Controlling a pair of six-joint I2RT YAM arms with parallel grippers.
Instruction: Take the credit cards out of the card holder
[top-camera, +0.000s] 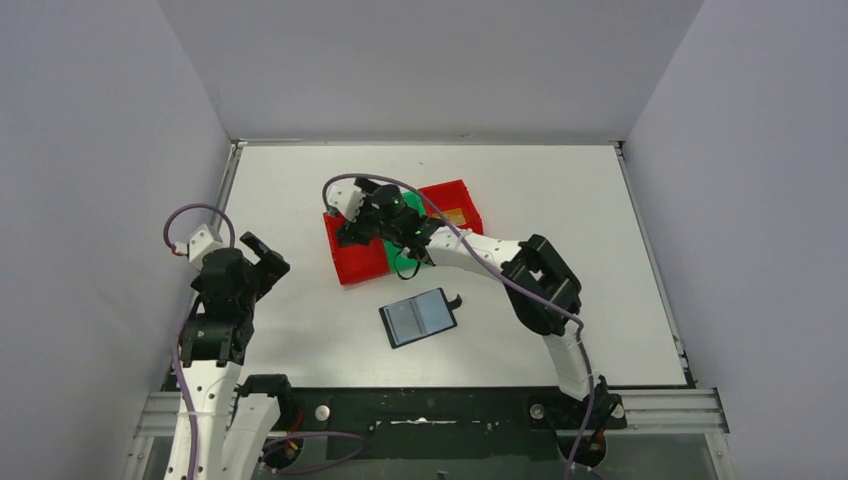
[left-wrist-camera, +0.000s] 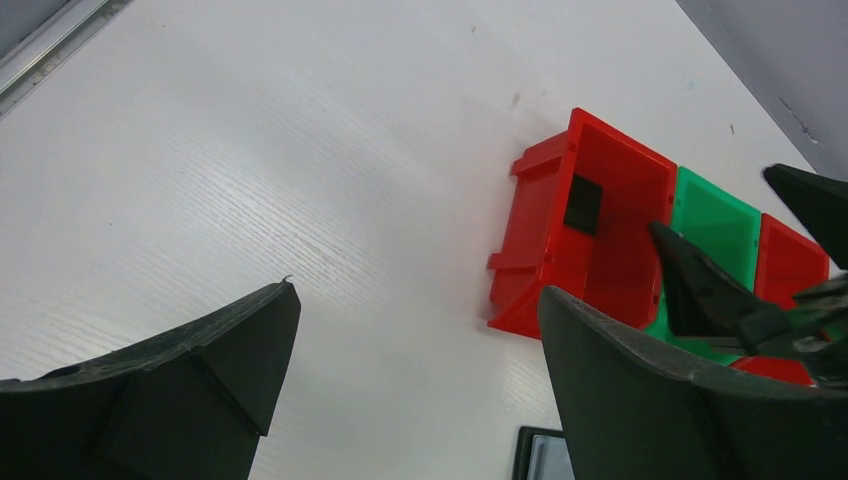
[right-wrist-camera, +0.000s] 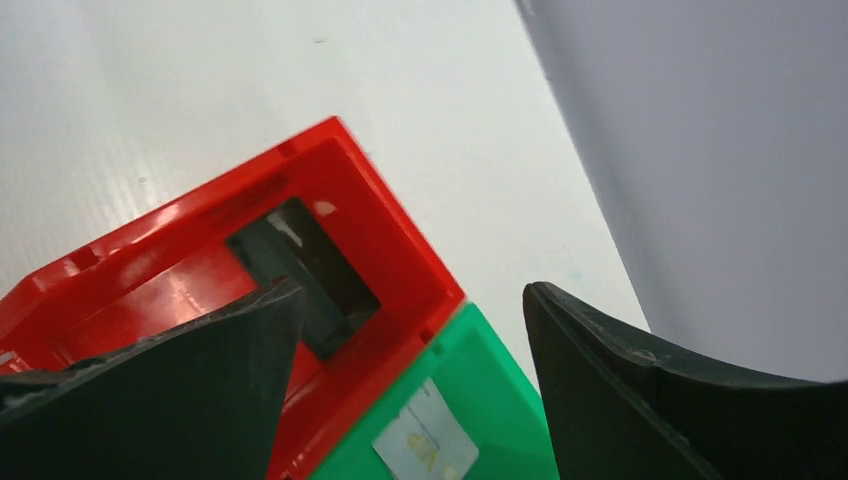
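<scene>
The card holder lies open on the table with its grey-blue inner face up; one corner shows in the left wrist view. A black card lies in the left red bin and also shows in the left wrist view. A pale card lies in the green bin. A tan card lies in the right red bin. My right gripper is open and empty, above the red and green bins. My left gripper is open and empty over bare table, left of the bins.
The three bins stand side by side in a row near the table's middle, just beyond the card holder. White walls enclose the table on the left, back and right. The right arm's elbow hangs right of the card holder.
</scene>
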